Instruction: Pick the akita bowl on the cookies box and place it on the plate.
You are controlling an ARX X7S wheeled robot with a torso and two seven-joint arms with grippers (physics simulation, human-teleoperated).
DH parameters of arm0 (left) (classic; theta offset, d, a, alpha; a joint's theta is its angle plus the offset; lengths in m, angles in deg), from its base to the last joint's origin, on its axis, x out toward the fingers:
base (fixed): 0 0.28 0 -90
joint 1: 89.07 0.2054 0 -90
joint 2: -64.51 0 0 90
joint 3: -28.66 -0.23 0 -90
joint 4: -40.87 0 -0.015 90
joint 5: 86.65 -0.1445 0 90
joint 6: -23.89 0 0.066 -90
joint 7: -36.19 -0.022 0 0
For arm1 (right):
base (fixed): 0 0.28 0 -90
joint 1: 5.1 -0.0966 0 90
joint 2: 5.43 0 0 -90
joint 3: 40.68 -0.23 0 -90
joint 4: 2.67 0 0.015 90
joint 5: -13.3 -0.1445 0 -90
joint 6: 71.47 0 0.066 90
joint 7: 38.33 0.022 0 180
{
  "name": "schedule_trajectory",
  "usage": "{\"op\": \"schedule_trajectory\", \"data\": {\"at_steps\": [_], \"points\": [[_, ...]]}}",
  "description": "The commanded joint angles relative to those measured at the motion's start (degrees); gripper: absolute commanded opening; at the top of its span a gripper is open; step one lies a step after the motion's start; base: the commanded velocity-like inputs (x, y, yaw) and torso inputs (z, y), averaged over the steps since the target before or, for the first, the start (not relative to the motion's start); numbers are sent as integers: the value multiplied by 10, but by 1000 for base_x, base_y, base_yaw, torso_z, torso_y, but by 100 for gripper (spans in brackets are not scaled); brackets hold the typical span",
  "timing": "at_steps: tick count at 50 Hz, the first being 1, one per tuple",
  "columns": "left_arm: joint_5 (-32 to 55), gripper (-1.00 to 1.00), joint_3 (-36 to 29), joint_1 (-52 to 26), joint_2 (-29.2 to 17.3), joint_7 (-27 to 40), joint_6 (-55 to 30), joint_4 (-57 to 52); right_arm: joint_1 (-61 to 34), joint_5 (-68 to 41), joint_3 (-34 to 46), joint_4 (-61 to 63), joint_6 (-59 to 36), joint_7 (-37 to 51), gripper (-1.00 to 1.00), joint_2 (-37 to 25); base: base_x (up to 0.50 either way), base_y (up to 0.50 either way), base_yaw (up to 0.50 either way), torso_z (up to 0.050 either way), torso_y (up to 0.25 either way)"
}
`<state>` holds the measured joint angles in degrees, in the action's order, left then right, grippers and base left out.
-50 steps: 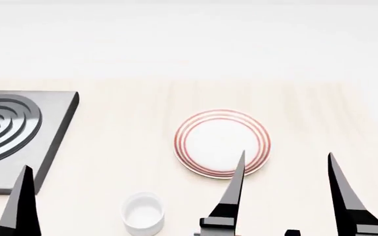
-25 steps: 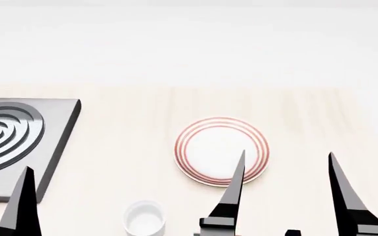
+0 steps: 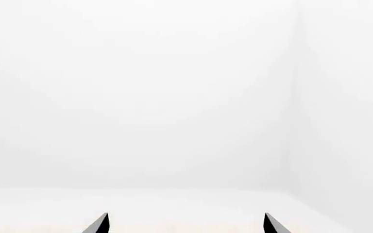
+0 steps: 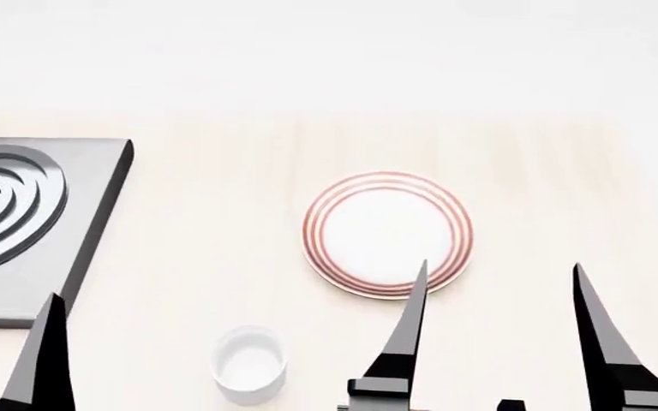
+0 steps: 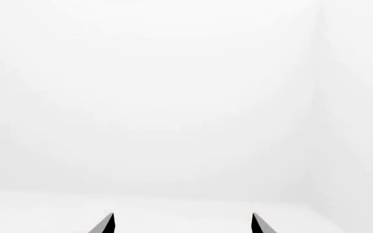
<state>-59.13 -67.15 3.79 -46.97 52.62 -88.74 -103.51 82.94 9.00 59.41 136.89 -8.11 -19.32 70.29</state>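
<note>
The plate (image 4: 386, 234), white with red rings round its rim, lies on the pale wooden table (image 4: 215, 223) and holds nothing. The akita bowl and the cookies box are out of view. My right gripper (image 4: 500, 272) is open near the table's front, its left fingertip in line with the plate's near rim, nothing between the fingers. In the right wrist view, the right gripper (image 5: 182, 214) shows only two spread tips against white. My left gripper (image 3: 186, 214) is also open and empty. The head view shows just one of its fingers (image 4: 41, 360).
A small plain white cup (image 4: 249, 364) stands near the front edge, left of the right gripper. A grey block with concentric ring grooves (image 4: 20, 223) lies at the left. Behind the table is plain white background.
The head view has shifted: the plate, cup and grey block sit higher in view than half a second ago. Both grippers keep their place and stay open.
</note>
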Motion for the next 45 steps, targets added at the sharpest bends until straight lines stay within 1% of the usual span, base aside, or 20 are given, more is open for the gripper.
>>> {"op": "schedule_trajectory", "data": {"at_steps": [1, 41, 45], "points": [[5, 100, -6, -1, -10, 5, 2, 0, -2, -3, 3, 2, -2, 5, 100, -5, 0, 0, 0, 44, -166], [22, 100, -13, 2, -28, 20, 30, 4, -5, -16, 10, 7, -7, 18, 100, -19, 0, 0, 0, 44, -168], [30, 100, -10, 4, -28, 19, 36, 7, -5, -21, 10, 7, -12, 20, 100, -18, 0, 0, 0, 0, 0]]}}
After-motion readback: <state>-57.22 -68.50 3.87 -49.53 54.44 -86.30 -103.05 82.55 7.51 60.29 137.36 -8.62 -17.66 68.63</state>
